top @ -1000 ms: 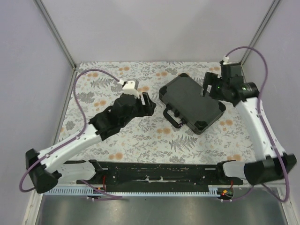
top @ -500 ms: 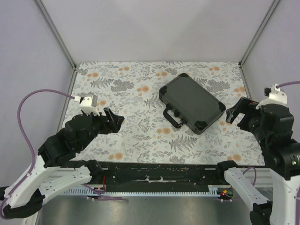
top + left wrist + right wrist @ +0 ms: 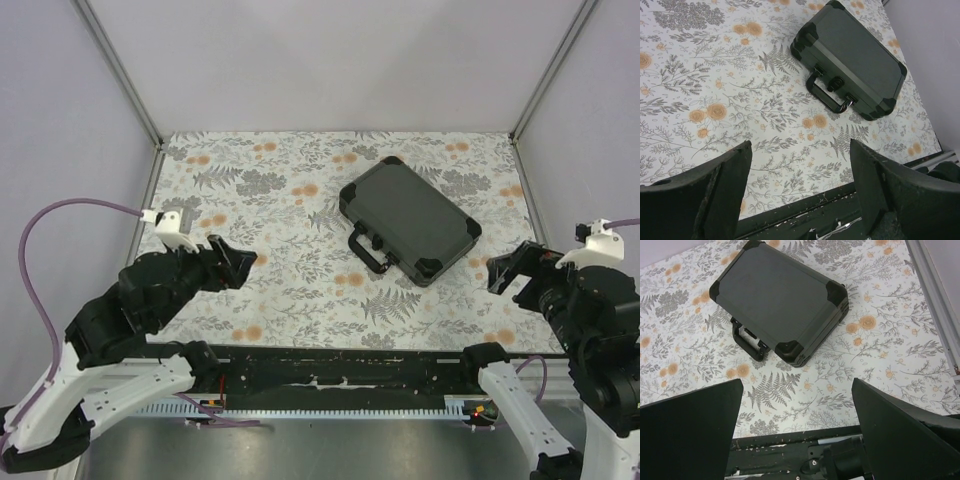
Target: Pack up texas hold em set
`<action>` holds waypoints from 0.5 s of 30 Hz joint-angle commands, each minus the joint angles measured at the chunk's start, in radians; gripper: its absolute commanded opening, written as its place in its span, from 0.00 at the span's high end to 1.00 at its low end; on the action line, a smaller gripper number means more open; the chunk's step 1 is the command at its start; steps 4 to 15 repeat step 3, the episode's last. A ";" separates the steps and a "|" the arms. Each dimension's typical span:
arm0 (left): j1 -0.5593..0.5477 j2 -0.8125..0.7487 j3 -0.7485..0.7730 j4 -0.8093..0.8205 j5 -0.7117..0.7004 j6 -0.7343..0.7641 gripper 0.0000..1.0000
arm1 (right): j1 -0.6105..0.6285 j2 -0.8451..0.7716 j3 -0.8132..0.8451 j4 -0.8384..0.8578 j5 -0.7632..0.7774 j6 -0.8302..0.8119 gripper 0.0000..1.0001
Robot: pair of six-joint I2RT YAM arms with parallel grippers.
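Observation:
The black hard case [image 3: 408,218] of the texas hold em set lies closed and flat on the floral cloth, its handle [image 3: 365,251] toward the near left. It also shows in the left wrist view [image 3: 850,59] and the right wrist view [image 3: 777,299]. The chips, card decks, discs and triangle are out of view. My left gripper [image 3: 240,260] is open and empty, raised over the near left of the table, well left of the case. My right gripper [image 3: 515,268] is open and empty, raised at the near right, right of the case.
The floral cloth [image 3: 290,290] covers the table. A black rail [image 3: 340,372] runs along the near edge between the arm bases. Grey walls and metal corner posts [image 3: 118,75] close the back and sides.
Both arms have pulled back from the case toward the near edge and risen. The left gripper moved left and nearer, the right gripper moved from the case's far right corner to the near right.

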 commanded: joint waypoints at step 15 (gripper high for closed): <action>-0.004 -0.036 -0.023 0.002 -0.035 -0.012 0.12 | 0.002 -0.016 0.019 0.074 0.002 -0.043 0.02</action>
